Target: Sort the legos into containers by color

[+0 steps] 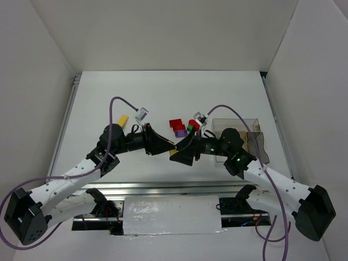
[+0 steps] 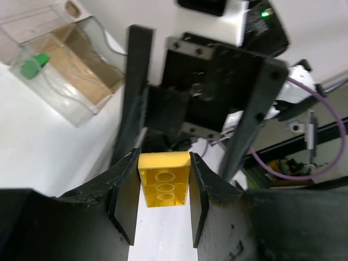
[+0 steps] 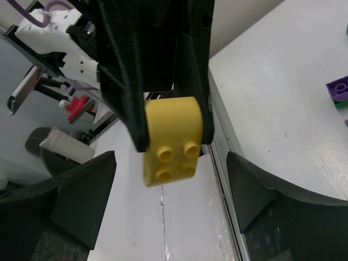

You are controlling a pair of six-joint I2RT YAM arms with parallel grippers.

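A yellow lego (image 2: 163, 187) is gripped tight between the left fingers (image 2: 126, 198), above the white worktop (image 1: 163, 98). Its hollow underside is shown in the left wrist view. Its four studs are shown in the right wrist view, where its top end is seen between the dark fingers. The right fingers (image 3: 81, 204) are spread wide, one at 9 o'clock and one at 3 o'clock of the lego, and it is not touched by them. In the top view both sets of fingers are pointed at each other in the middle of the worktop, and the held lego can hardly be made out between them.

The clear container (image 1: 239, 124) is seen at 3 o'clock of that spot, partly covered by the right arm (image 1: 272, 179). A green lego (image 2: 30, 66) is seen at the container in the left wrist view. It cannot be told if it is inside. A second yellow lego (image 1: 124, 119) is seen at 10 o'clock. A red lego (image 1: 175, 124) and a purple lego (image 1: 180, 132) are seen touching at 12 o'clock. More red and green bits beside them are too small to tell apart.
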